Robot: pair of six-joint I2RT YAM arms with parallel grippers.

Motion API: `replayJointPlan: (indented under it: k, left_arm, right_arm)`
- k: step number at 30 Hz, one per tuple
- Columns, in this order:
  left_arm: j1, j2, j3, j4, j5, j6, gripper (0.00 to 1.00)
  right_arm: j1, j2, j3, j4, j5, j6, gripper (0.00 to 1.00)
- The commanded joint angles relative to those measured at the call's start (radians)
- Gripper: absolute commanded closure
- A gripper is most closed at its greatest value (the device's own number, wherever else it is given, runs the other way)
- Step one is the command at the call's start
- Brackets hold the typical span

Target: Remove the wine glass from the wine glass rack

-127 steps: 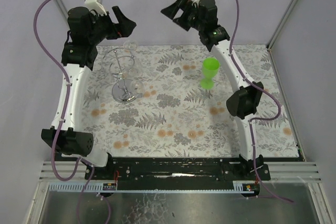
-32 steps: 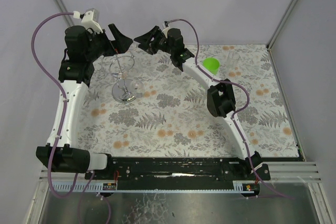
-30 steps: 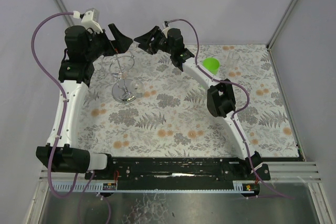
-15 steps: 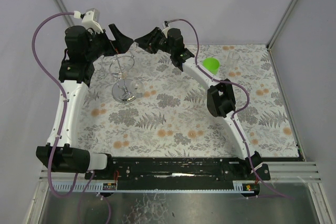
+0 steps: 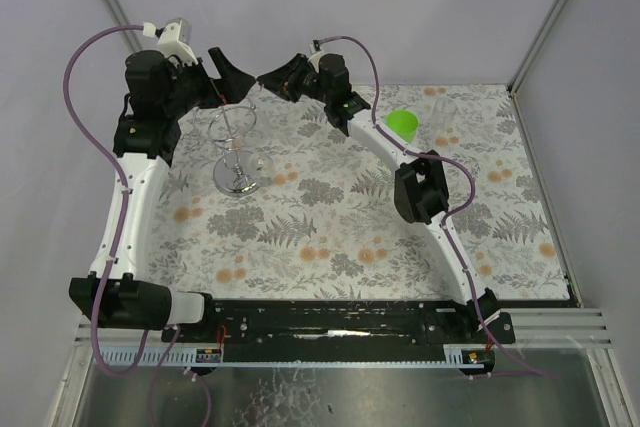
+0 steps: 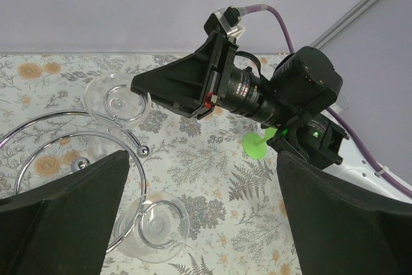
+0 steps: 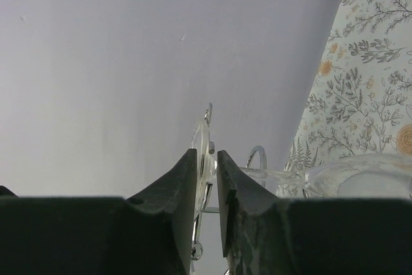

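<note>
The wine glass rack (image 5: 237, 175) stands at the back left, its wire loops (image 6: 64, 138) seen from above in the left wrist view. A clear wine glass hangs from it, its round foot (image 6: 118, 98) up. My right gripper (image 5: 267, 83) reaches in from the right and its jaws have narrowed onto the edge of that foot (image 7: 205, 146); the stem (image 7: 277, 173) runs off toward the bowl. Another clear glass (image 6: 151, 227) hangs on a near loop. My left gripper (image 5: 228, 85) hovers over the rack, open (image 6: 203, 159) and holding nothing.
A green plastic wine glass (image 5: 402, 123) stands right of the right forearm, and a small clear glass (image 5: 437, 107) beside it at the back. The back wall is close behind the rack. The floral cloth (image 5: 330, 237) covers the table.
The right gripper's jaws have drawn together around the glass foot over the last second. Both arms have stayed nearly in place; the left gripper remains wide.
</note>
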Motion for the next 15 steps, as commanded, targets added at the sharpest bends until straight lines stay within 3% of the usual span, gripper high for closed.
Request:
replayJointPlan:
  k: [1,6,15]
  left_arm:
    - [0.008,-0.019,-0.012,0.060,0.016,-0.007,0.04]
    - [0.007,-0.019,-0.015,0.061,0.017,-0.007,0.04]
    - [0.007,-0.022,-0.019,0.062,0.017,-0.007,0.04]
  right_arm:
    - [0.013,-0.007,0.009,0.051,-0.013,0.003,0.77]
    - [0.012,-0.015,-0.002,0.051,-0.017,0.002,0.99]
    - [0.011,-0.053,-0.040,0.059,-0.019,-0.010,1.00]
